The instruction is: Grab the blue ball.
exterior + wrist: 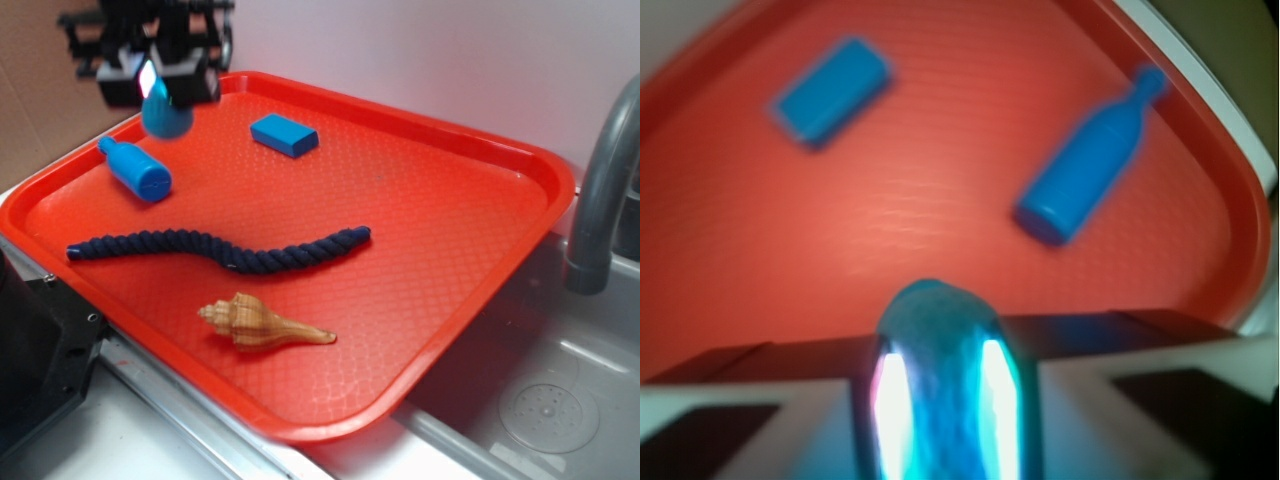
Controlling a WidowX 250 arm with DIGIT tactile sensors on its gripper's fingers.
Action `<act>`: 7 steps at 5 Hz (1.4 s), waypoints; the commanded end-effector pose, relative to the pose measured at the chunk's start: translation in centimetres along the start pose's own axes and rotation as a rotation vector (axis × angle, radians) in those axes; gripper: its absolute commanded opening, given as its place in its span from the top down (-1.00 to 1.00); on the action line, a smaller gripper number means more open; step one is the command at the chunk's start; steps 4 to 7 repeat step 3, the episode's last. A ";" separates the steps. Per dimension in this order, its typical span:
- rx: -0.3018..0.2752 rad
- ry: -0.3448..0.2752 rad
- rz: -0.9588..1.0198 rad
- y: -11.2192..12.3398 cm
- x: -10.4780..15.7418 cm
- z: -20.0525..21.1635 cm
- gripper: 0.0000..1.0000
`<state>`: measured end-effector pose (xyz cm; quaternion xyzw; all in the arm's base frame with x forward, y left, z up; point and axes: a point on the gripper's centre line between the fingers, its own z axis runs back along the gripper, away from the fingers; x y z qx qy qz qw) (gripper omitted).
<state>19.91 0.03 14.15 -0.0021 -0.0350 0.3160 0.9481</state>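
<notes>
The blue ball [166,114] is a small teal knitted ball, squeezed between the fingers of my gripper [160,88] and held in the air above the far left corner of the red tray [450,230]. In the wrist view the ball [940,370] fills the gap between the two lit pads and bulges out past them. The gripper [940,400] is shut on it, well above the tray floor [940,200].
On the tray lie a blue bottle-shaped cylinder [136,169] [1085,170], a flat blue block [284,135] [830,90], a dark blue rope [220,250] and a seashell [262,324]. A grey faucet [600,180] and sink [540,400] are at the right.
</notes>
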 end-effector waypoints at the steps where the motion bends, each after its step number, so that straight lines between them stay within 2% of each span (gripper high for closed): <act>1: -0.149 -0.030 -0.119 -0.5 0.8 8.4 1.00; 2: -0.182 -0.059 -0.096 0.3 0.7 9.2 1.00; 3: -0.169 -0.018 -0.053 0.7 1.2 8.6 1.00; 7: -0.169 -0.018 -0.053 0.7 1.2 8.6 1.00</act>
